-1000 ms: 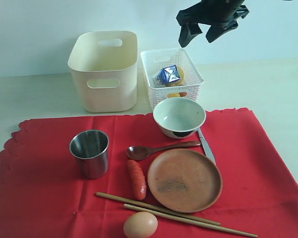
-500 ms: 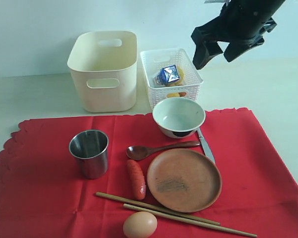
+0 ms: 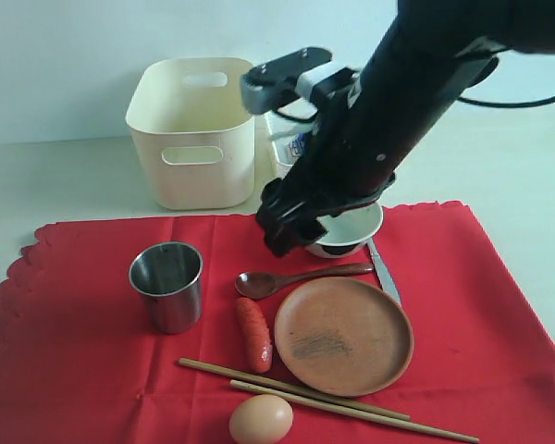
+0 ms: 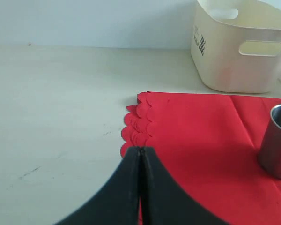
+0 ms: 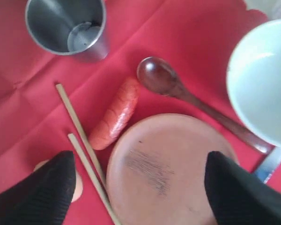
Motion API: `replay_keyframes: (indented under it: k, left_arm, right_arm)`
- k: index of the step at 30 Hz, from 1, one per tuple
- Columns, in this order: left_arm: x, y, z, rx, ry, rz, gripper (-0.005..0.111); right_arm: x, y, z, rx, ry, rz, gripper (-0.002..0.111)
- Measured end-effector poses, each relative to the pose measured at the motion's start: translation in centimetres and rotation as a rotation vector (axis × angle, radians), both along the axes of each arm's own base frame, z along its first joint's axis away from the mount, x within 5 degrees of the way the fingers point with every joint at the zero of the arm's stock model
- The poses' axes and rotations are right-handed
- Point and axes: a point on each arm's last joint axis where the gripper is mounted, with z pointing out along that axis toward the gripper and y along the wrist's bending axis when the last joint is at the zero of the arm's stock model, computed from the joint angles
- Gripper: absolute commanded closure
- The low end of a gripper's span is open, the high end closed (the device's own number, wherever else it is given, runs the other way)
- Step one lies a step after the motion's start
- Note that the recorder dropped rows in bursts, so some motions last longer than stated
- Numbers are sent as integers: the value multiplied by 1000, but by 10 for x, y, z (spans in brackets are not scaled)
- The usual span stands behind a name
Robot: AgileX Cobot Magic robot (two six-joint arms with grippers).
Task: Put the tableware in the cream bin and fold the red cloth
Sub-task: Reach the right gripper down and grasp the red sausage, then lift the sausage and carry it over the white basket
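My right claw [image 5: 139,161] spread wide above the red cloth [image 3: 74,370] near the white bowl [image 5: 262,84], dark wooden spoon [image 3: 301,277] on the cloth, scoop toward the steel cup [image 3: 167,285], handle toward the metal knife [image 3: 385,273], my left claw [image 4: 140,154] pressed together at the cloth's scalloped edge

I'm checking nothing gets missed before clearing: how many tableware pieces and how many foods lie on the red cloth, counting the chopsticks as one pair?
Tableware: 6 (steel cup, white bowl, brown plate, wooden spoon, knife, chopstick pair)
Foods: 2 (sausage, egg)
Total: 8
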Motion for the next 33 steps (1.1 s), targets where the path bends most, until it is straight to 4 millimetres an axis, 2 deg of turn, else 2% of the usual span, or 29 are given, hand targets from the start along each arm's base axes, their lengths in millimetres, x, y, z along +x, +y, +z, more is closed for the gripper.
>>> replay_keyframes:
  k: [6,10,14,21,24,33]
  left_arm:
    - [0,0,0,0,0,0,107]
    - [0,0,0,0,0,0,107]
    - [0,0,0,0,0,0,107]
    - [0,0,0,0,0,0,107]
    - [0,0,0,0,0,0,107]
    - [0,0,0,0,0,0,107]
  right_arm:
    - [-9,33,-34,-35,33,82,36]
    - [-8,50,-67,-79,51,109,36]
    - [0,60,-92,-136,61,80,36]
    - [17,70,-117,-201,60,51,39]
    - [19,71,-129,-220,80,45,47]
    - [21,72,-135,-228,82,40,90]
